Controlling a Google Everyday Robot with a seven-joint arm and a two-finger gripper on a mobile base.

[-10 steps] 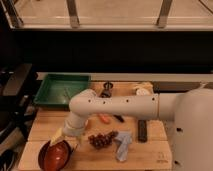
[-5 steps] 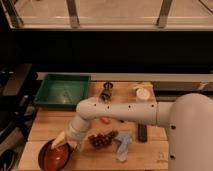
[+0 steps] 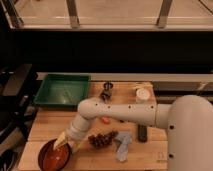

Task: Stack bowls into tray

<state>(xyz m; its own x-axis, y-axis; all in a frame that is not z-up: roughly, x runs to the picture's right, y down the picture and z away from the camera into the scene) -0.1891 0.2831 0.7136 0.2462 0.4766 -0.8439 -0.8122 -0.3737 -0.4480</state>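
The red-orange bowl (image 3: 53,157) sits at the front left corner of the wooden table. My gripper (image 3: 63,142) reaches down from the white arm (image 3: 117,112) and is at the bowl's far right rim, touching or just over it. The green tray (image 3: 62,92) lies empty at the back left of the table, well behind the bowl. The purple bowl is out of view.
A bunch of dark grapes (image 3: 102,139) and a pale blue cloth (image 3: 122,145) lie just right of the bowl. A black bar (image 3: 142,133), a small orange piece (image 3: 105,120), a white round container (image 3: 143,94) and a dark small object (image 3: 106,92) lie further back. Black chairs (image 3: 15,95) stand at the left.
The arm's elbow has dropped lower and forward, away from the tray. The gripper has sunk slightly toward the red-orange bowl's rim. The bowl has not moved.
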